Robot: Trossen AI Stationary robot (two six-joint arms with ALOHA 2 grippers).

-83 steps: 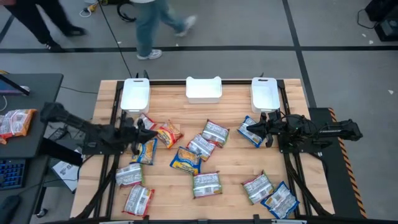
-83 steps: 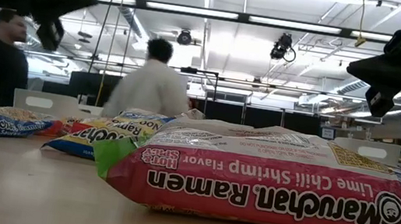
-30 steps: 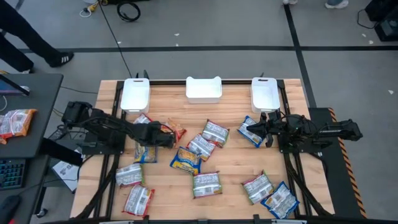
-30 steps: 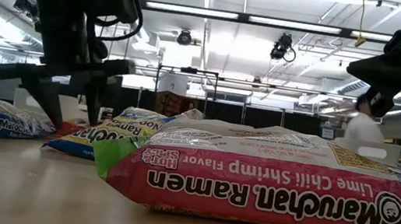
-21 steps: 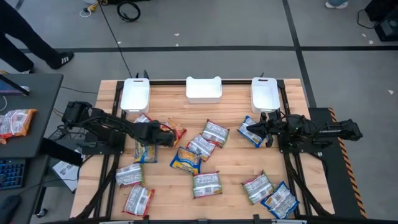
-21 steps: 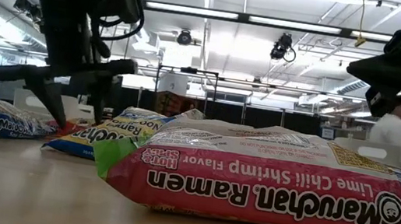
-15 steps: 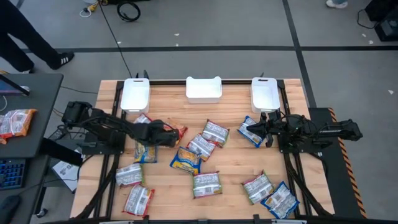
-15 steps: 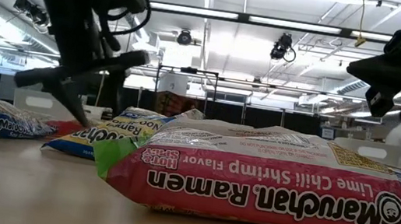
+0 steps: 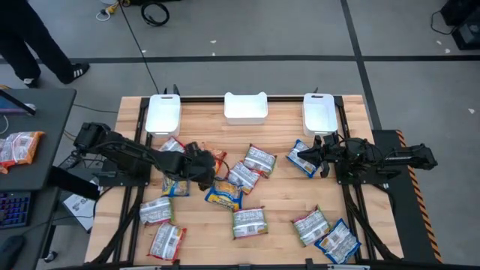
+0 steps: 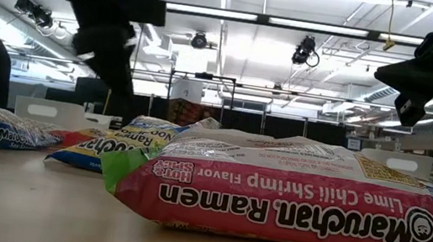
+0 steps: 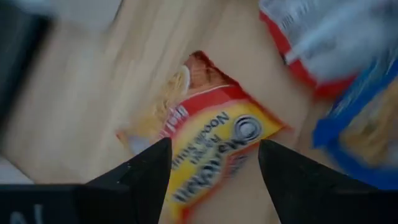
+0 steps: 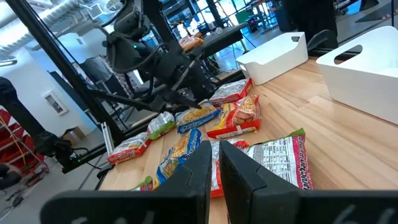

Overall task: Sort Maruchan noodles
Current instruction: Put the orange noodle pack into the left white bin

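Note:
Several Maruchan noodle packets lie flat on the wooden table. My left gripper (image 9: pixel 208 167) stands open just above a red-orange packet (image 9: pixel 216 159). In the left wrist view the packet (image 11: pixel 205 149) shows between the two spread fingers. My right gripper (image 9: pixel 313 154) is shut and hovers above a blue-silver packet (image 9: pixel 302 160) toward the table's right side. In the low view it hangs well above the table (image 10: pixel 414 91). Silvery packets (image 9: pixel 259 160) and a blue-yellow one (image 9: pixel 223 193) lie mid-table.
Three white bins (image 9: pixel 163 115) (image 9: pixel 246 107) (image 9: pixel 319 112) stand along the far edge. More packets lie near the front left (image 9: pixel 166 241) and front right (image 9: pixel 337 241). A lime chili shrimp packet (image 10: pixel 291 191) fills the low view. A person (image 9: pixel 30 37) walks beyond the table's far left.
My left gripper has gone toward the table's right edge, turning as it went, and now stands over the red-orange packet. The red-orange packet has shifted a little to the right. People in the room have walked on.

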